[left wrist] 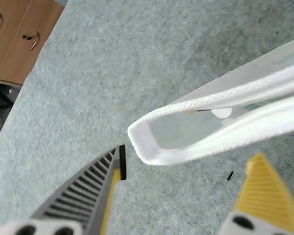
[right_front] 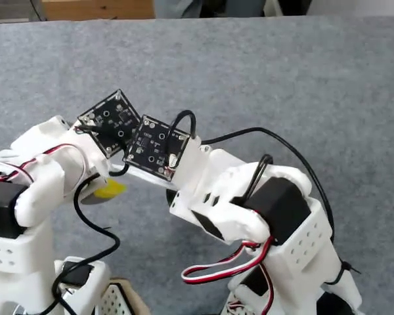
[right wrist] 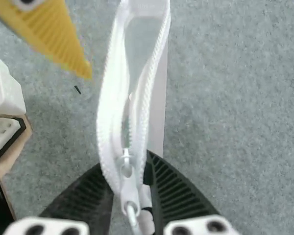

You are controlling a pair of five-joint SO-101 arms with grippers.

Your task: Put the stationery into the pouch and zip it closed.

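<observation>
Clear pouch (right wrist: 154, 73) with white zipper edges sits on the gray table (right_front: 249, 79), below the two wrists that crowd together in the high view. Right gripper (right wrist: 130, 166) is clamped on the pouch: its black fingers (right wrist: 181, 196) press both sides of the end where the zipper slider (right wrist: 125, 161) sits. From the slider on, the zipper is apart and the mouth gapes. Left gripper (left wrist: 188, 159) is spread wide, holding nothing. Its gray finger (left wrist: 88, 191) and yellow finger (left wrist: 264, 191) sit either side of the pouch's far end, with that end just beyond the tips and no contact visible. Something small and pale shows through the pouch wall in the left wrist view, too unclear to name. A tiny black speck (left wrist: 230, 176) lies on the table near the yellow finger. A wooden cabinet (left wrist: 19, 34) stands past the table edge.
</observation>
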